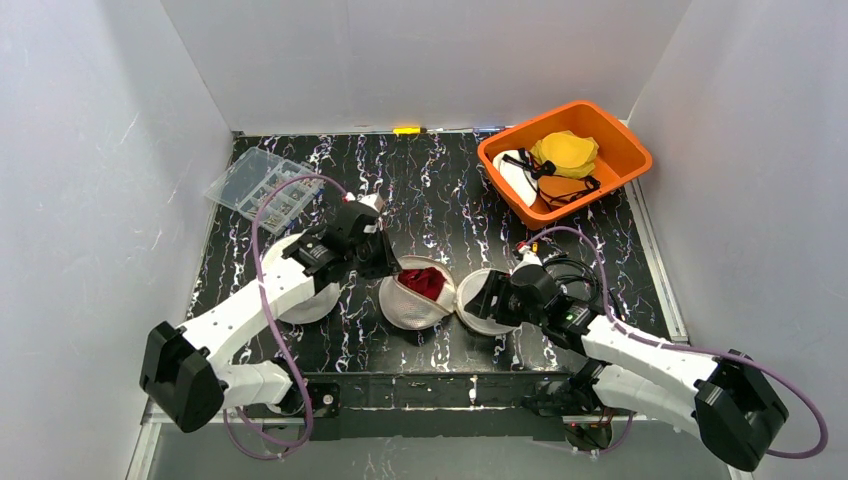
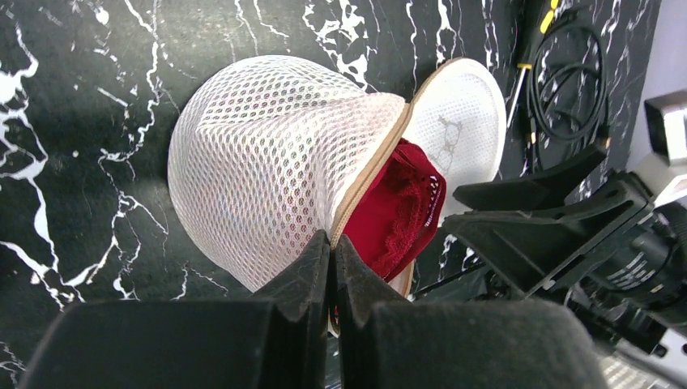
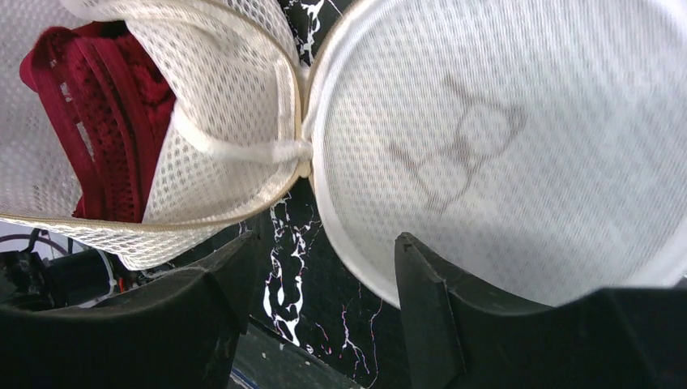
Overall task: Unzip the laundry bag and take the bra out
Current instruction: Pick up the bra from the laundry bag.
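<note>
A white mesh laundry bag (image 1: 412, 308) (image 2: 267, 162) (image 3: 219, 121) lies unzipped near the front middle of a black marbled tabletop (image 1: 440, 190). A dark red lace bra (image 1: 424, 282) (image 2: 397, 211) (image 3: 105, 121) is still tucked inside its domed half. The bag's round flat half (image 1: 478, 312) (image 2: 466, 121) (image 3: 502, 138) lies folded open just to the right, joined at a hinge. The left claw (image 1: 385, 262) (image 2: 332, 243) is closed, pinching the dome's tan zip edge. The right claw (image 1: 492, 300) (image 3: 324, 243) is open (its fingers spread by the flat half's rim), gripping nothing. Well apart, at the far right corner, sits an orange bin (image 1: 612, 182) of garments. A clear plastic case (image 1: 262, 185) lies at the far left.
</note>
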`<state>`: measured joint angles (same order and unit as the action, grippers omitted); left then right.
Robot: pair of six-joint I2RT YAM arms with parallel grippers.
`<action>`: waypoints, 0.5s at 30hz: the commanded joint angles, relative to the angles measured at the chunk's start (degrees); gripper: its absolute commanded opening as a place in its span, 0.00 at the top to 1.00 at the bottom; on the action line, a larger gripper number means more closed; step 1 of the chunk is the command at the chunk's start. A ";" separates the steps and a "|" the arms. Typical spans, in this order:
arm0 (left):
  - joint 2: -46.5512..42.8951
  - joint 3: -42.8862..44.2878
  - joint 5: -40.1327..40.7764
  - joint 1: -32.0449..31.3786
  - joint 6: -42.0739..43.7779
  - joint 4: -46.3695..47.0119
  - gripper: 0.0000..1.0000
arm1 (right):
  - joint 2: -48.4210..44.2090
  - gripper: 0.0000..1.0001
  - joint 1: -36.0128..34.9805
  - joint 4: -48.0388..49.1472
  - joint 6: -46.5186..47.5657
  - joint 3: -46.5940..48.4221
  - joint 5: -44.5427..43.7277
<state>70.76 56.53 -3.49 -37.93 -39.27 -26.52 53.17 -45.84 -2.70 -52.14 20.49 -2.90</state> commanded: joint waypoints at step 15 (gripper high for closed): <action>-8.09 -8.48 4.72 0.03 -11.97 4.35 1.00 | 15.43 0.32 -10.58 -4.74 8.92 15.27 -17.27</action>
<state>65.73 48.56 0.12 -37.93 -52.07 -21.82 68.34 -55.09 -6.57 -44.91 33.17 -14.63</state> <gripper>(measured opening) 0.013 0.679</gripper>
